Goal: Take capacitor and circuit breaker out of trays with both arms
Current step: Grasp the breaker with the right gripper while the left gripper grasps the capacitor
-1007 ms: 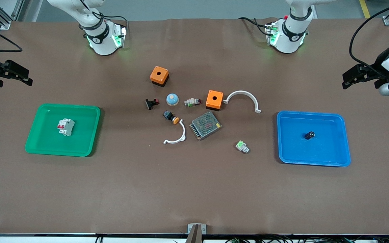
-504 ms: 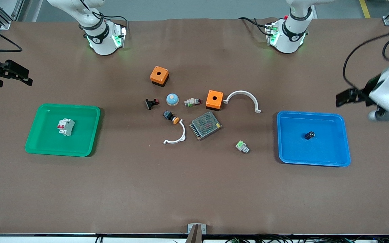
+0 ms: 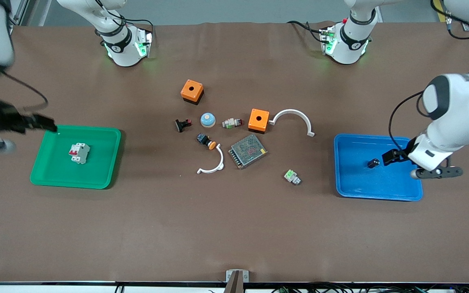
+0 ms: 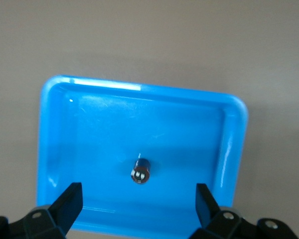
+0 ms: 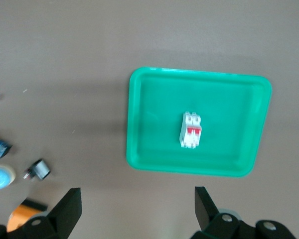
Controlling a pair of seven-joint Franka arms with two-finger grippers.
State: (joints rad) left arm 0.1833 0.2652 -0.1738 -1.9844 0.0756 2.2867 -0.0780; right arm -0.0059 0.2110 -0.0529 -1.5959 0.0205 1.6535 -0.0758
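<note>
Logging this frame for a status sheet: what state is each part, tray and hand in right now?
capacitor: lying on its side in the blue tray, not held.
breaker: lying flat in the green tray, red switch face up, not held.
left hand: open, over the blue tray beside the capacitor.
right hand: open, over the green tray's edge toward the right arm's end.

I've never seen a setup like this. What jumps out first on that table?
Two bright trays: a green tray toward the right arm's end holds the breaker, and a blue tray toward the left arm's end holds the capacitor. The open left gripper hangs over the blue tray, the open right gripper by the green tray's edge.
</note>
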